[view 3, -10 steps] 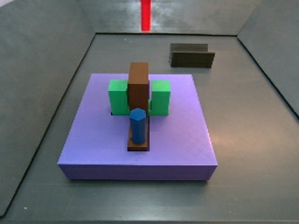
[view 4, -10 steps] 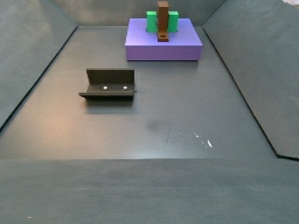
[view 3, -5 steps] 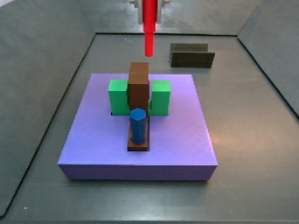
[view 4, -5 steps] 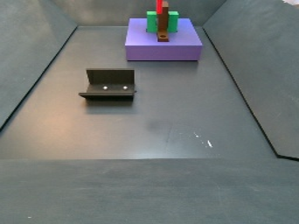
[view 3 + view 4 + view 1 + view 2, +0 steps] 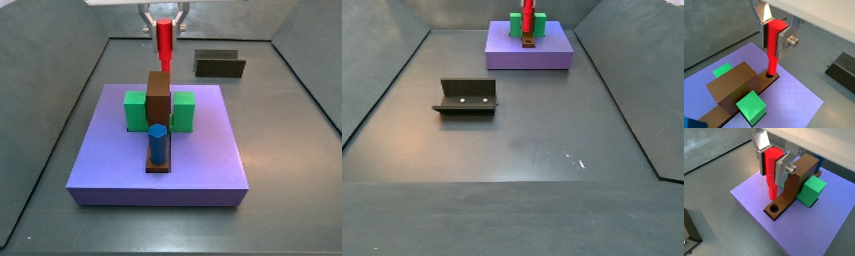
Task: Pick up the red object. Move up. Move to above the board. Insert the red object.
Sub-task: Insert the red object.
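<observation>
My gripper is shut on the red object, a thin red stick held upright above the far end of the lavender board. In both wrist views the silver fingers clamp the stick's upper part. Its lower tip hangs just above the round hole at the end of a brown bar lying on the board. In a side view the stick stands over the board at the far end.
On the board a brown upright block stands between two green blocks, and a blue peg stands in the bar's near end. The dark fixture sits on the grey floor apart from the board, and shows in another side view.
The gripper has come down into the side view with the red stick. The stick's tip has dropped toward the brown bar on the board.
</observation>
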Controlling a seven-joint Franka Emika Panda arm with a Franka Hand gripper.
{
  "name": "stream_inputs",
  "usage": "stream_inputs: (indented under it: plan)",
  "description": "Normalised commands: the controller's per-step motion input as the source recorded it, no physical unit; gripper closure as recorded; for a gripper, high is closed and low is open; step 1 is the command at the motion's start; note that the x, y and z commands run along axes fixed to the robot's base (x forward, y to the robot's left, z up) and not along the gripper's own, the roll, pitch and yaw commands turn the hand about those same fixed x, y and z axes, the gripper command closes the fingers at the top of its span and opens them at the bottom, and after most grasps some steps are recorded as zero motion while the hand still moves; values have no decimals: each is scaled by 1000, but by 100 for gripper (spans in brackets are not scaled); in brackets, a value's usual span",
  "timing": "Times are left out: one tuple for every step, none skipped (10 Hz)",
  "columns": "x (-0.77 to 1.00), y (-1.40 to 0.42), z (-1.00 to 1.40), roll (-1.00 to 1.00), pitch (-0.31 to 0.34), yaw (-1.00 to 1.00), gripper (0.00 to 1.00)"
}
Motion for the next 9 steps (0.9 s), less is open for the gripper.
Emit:
stream_inputs:
  plan:
    - [0,31,-126,140,-31,0,100]
    - [0,0,-211,119,-24,0,100]
    - [0,31,-271,151,0,-37,100]
    - [0,0,-254,93,-4,-11,100]
    - [91,0,-203,16,-7,-9,100]
    - [0,43,-249,17,-21,-11,100]
    - [-6,71,-223,36,-3,-37,100]
    - [0,126,-160,0,0,-31,100]
    - [0,180,-160,0,-14,-11,100]
